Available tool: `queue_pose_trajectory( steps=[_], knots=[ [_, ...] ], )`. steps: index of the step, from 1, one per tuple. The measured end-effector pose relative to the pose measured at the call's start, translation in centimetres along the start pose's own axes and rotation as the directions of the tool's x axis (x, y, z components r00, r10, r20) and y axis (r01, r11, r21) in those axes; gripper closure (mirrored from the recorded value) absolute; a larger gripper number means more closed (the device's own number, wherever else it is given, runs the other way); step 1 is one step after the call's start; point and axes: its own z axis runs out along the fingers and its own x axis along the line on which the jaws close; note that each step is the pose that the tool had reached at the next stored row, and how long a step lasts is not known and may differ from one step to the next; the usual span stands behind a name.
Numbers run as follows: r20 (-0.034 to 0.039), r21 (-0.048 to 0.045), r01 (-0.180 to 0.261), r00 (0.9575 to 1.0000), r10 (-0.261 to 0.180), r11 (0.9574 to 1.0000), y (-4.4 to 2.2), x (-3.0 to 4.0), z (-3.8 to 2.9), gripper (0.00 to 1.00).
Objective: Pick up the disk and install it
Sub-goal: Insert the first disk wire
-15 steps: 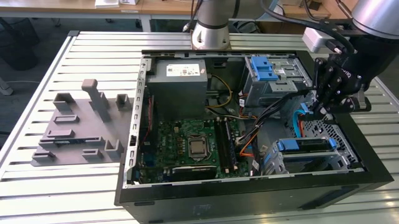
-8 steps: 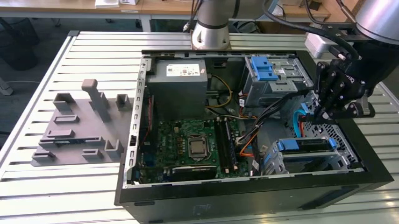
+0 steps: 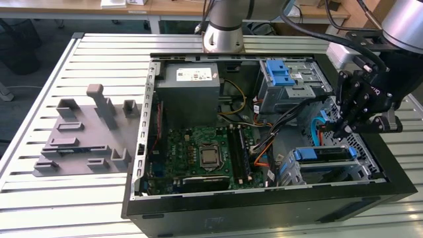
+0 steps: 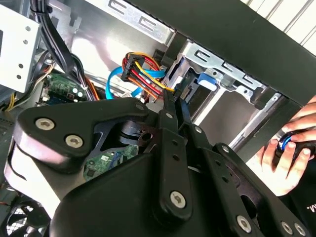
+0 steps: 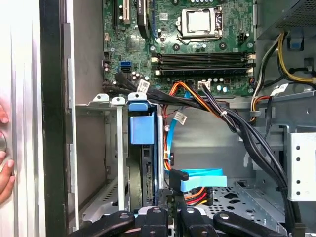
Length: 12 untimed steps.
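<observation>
Gripper low inside the open computer case, fingers drawn almost together in both wrist views. Seemingly pinched on a small black connector at the end of a flat blue data cable, though hard to be sure of true contact. Not holding the disk. Disk already seated in the drive cage just beside the fingertips, on the exterior-camera side of them, blue rails along its edges; seen edge-on in the first wrist view, next to the fingertips, with its blue pull tab beyond them. Bundle of red, yellow and black power wires close by the tips in the second wrist view. Motherboard well apart from the gripper, across the case; power supply farther off again. A person's hand outside the case wall, clear of the fingers. Judged stage: picking and sliding-in apparently finished, cabling of the seated drive under way. Judged need for any further move: fine alignment of connector to the drive's port, a straight gentle push, and care not to snag the loose wires crowding the tips or to drag the blue cable sideways.
</observation>
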Motion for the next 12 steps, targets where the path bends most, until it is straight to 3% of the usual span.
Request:
queue_pose_trajectory(
  steps=[3, 5, 9, 12],
  knots=[
    [0.0005, -0.0177, 0.001, 1.0, -0.001, 0.9998, -0.01, 0.01, 0.01, 0.84],
    [0.0061, -0.0252, 0.001, 1.0, -0.001, 0.9997, -0.01, 0.05, 0.04, 0.84],
    [0.0134, -0.0271, 0.002, 0.9999, -0.001, 0.9996, -0.01, 0.09, 0.15, 0.84],
    [0.0146, -0.0272, 0.002, 0.9999, -0.001, 0.9996, -0.02, 0.18, 0.39, 0.84]
  ],
)
